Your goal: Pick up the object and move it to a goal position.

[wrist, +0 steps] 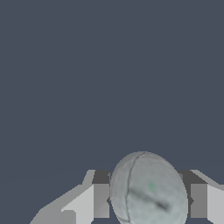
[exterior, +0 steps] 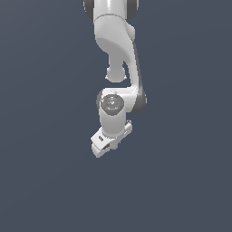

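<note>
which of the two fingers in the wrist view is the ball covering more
Neither finger is covered much: the ball sits between them in the hand. It overlaps the one at a little more.

We see our white arm (exterior: pixel 118 54) reaching down from the exterior view's top, wrist bent and tilted, gripper (exterior: pixel 114 146) low, its fingers (wrist: pixel 101 200) closed against the ball (wrist: pixel 148 190).

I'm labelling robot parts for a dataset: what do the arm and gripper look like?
The arm is glossy white with rounded links and dark grey joint bands; one joint carries a round grey cap with a small red mark. The gripper is a white block with grey fingers. No cables show.
</note>
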`<state>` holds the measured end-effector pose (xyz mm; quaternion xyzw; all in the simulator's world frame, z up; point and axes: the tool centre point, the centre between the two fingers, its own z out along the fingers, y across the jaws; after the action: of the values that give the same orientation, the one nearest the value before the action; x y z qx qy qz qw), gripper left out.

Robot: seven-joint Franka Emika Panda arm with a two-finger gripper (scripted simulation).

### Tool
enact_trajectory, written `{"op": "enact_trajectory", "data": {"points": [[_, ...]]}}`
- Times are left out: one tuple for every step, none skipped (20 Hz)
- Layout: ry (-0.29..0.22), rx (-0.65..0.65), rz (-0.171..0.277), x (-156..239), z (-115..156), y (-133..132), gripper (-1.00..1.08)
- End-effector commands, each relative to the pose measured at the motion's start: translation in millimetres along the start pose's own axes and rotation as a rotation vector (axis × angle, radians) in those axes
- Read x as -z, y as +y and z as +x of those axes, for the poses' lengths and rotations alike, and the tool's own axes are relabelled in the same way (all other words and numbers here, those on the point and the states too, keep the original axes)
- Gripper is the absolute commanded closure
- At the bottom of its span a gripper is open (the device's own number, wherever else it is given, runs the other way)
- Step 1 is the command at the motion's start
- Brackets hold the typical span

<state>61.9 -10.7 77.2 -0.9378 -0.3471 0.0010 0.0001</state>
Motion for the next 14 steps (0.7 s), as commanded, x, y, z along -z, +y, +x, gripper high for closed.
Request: {"op": "enact_trajectory", "data": {"points": [[0.001,0.000,-0.001,20,-10,0,1.08],[0.001,0.000,-0.001,29,-14,0,1.08],[0.001,0.000,-0.001,38,-19,0,1.08],[0.001,0.000,-0.001,47,-24,0,1.08],[0.001,0.000,-0.001,56,-29,0,1.08],[0.001,0.000,-0.001,66,-33,1,1.08],[0.001,0.000,-0.001,76,-38,1,1.08],[0.001,0.000,-0.001,85,-43,1,1.08],[0.001,0.000,-0.001,95,-48,1,1.08],[0.001,0.000,-0.001,105,-53,1,1.08],[0.001,0.000,-0.001,116,-59,1,1.08],[0.001,0.000,-0.001,126,-64,1,1.08],[0.001,0.000,-0.001,137,-69,1,1.08],[0.001,0.000,-0.001,148,-74,1,1.08]]}}
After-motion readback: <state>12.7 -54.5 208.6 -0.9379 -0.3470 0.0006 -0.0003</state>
